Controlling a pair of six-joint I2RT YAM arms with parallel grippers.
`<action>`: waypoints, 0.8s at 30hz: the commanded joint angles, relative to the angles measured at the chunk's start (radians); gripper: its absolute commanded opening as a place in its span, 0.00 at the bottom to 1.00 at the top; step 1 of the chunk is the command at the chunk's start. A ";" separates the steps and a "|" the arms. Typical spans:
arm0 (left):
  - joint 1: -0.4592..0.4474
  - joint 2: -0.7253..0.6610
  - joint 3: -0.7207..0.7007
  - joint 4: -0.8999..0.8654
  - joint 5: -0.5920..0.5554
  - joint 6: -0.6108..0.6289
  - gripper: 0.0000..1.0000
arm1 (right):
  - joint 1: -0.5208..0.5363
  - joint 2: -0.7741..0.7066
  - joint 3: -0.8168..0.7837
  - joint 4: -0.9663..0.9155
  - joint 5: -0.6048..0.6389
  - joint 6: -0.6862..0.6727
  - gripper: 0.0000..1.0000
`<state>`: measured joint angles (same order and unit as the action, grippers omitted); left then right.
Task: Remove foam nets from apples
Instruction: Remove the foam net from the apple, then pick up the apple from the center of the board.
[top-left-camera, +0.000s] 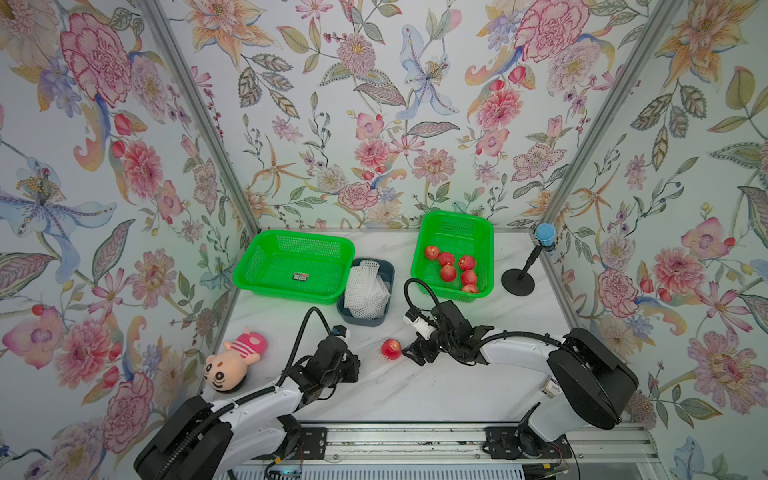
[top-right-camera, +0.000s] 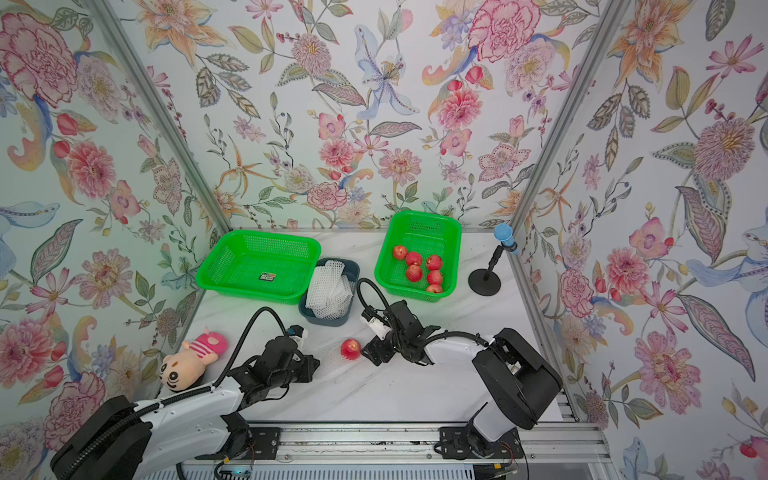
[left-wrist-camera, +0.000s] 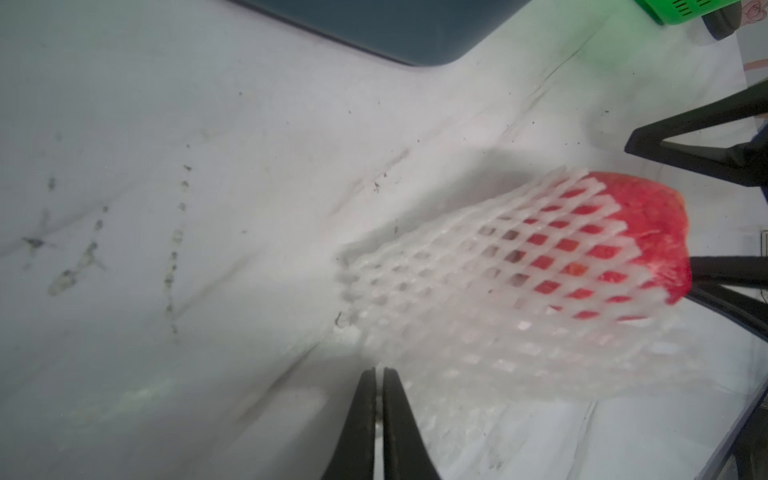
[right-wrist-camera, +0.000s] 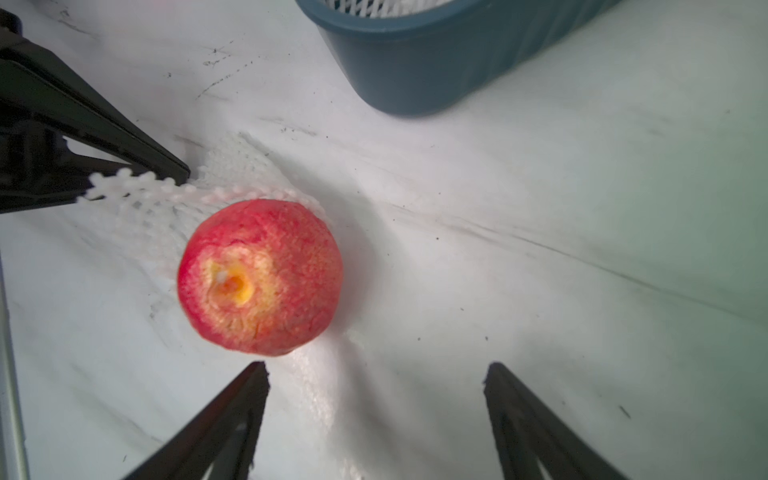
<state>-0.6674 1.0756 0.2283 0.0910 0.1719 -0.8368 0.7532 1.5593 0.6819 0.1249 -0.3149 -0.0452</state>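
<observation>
One red apple (top-left-camera: 391, 348) (top-right-camera: 350, 348) lies on the white table between my two grippers. Its foam net (left-wrist-camera: 478, 299) (right-wrist-camera: 158, 208) still wraps the end nearest my left gripper, while the bare end (right-wrist-camera: 262, 276) faces the right one. My left gripper (left-wrist-camera: 379, 374) (top-left-camera: 358, 365) is shut on the net's loose edge. My right gripper (right-wrist-camera: 376, 370) (top-left-camera: 411, 357) is open, holding nothing. The apple lies just ahead of one of its fingers (right-wrist-camera: 232, 411), not between them. Several bare apples (top-left-camera: 453, 268) sit in the right green basket (top-left-camera: 457, 224).
A blue-grey bin (top-left-camera: 365, 318) with several removed foam nets stands behind the grippers. A green basket (top-left-camera: 257, 266) sits at the back left. A pink plush toy (top-left-camera: 232, 361) lies by the left arm. A black stand with a blue top (top-left-camera: 519, 280) is at the right.
</observation>
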 joint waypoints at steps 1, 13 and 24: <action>0.011 0.001 0.028 0.000 -0.008 0.019 0.09 | 0.015 -0.018 0.026 0.018 -0.066 -0.020 0.84; 0.012 -0.004 0.028 -0.001 -0.006 0.017 0.09 | 0.097 0.088 0.143 0.047 0.047 0.050 0.84; 0.013 -0.073 0.020 -0.056 -0.030 0.018 0.09 | 0.104 0.150 0.145 0.033 0.095 0.092 0.77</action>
<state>-0.6666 1.0126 0.2302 0.0631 0.1677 -0.8333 0.8547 1.7035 0.8448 0.1734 -0.2493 0.0345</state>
